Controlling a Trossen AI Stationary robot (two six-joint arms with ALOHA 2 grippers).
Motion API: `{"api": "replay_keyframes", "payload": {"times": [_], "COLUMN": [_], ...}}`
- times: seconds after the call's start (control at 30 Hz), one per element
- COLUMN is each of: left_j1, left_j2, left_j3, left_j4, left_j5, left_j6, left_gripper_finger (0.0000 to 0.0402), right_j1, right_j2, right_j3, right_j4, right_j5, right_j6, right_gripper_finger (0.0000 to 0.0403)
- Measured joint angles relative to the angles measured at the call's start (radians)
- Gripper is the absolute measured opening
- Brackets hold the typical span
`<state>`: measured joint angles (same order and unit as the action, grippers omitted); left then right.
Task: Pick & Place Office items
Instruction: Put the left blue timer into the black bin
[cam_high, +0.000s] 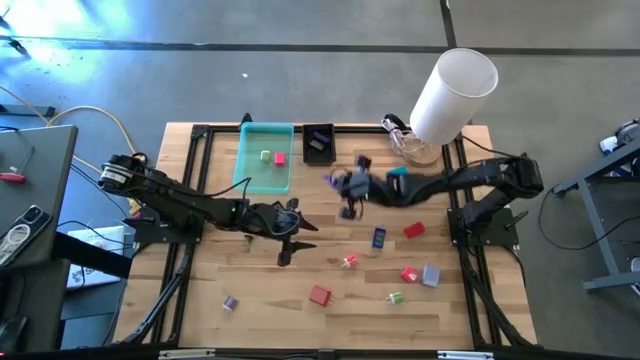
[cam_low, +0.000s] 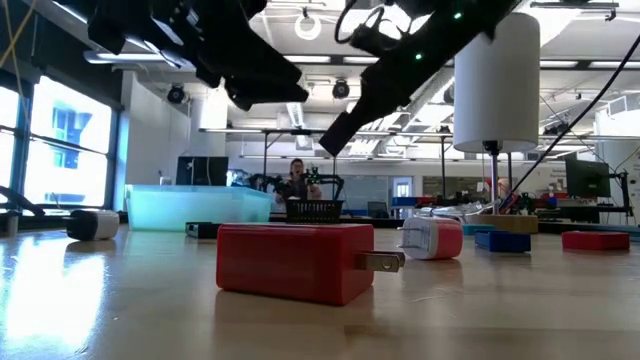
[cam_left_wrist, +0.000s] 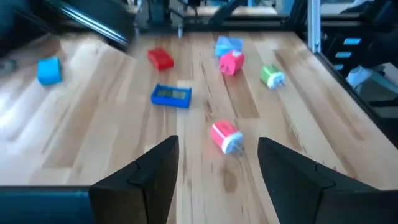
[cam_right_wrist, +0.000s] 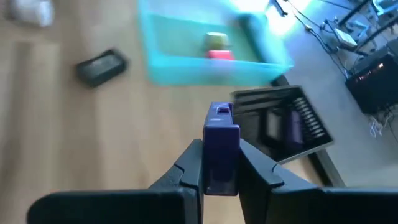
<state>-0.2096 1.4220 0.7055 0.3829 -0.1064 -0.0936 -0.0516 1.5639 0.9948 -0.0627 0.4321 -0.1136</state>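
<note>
Right gripper (cam_right_wrist: 219, 163) is pinching a purple piece (cam_right_wrist: 221, 146), up off the table near the teal tray (cam_high: 252, 170) and black basket (cam_high: 318, 143). Left gripper (cam_left_wrist: 214, 171) is spread, empty, over the wood facing a pink plug (cam_left_wrist: 225, 136). The tray holds a green and a pink piece, I think.

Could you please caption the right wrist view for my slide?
Right gripper carries a purple block toward the black basket.
</note>
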Motion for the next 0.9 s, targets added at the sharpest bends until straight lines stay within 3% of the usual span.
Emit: {"api": "replay_keyframes", "payload": {"times": [0.2,0.4,0.57,0.9], "left_j1": [0.0,0.0,0.0,-0.01], "left_j2": [0.0,0.0,0.0,0.0], "left_j3": [0.0,0.0,0.0,0.0], "left_j4": [-0.024,-0.024,-0.024,-0.051], "left_j5": [0.0,0.001,0.001,0.003], "left_j6": [-0.02,-0.034,-0.025,-0.019], "left_gripper_finger": [0.0213,0.0214,0.0214,0.0214], "right_j1": [-0.203,-0.308,-0.323,-0.369], "right_j2": [0.027,0.101,0.189,0.409], "right_j3": [0.022,0.027,0.163,0.477], "right_j4": [0.065,0.102,0.007,-0.223], "right_j5": [-0.165,-0.236,-0.284,-0.263], "right_j6": [0.011,0.021,0.037,0.038], "right_gripper_finger": [0.0048,0.0048,0.0048,0.0048]}}
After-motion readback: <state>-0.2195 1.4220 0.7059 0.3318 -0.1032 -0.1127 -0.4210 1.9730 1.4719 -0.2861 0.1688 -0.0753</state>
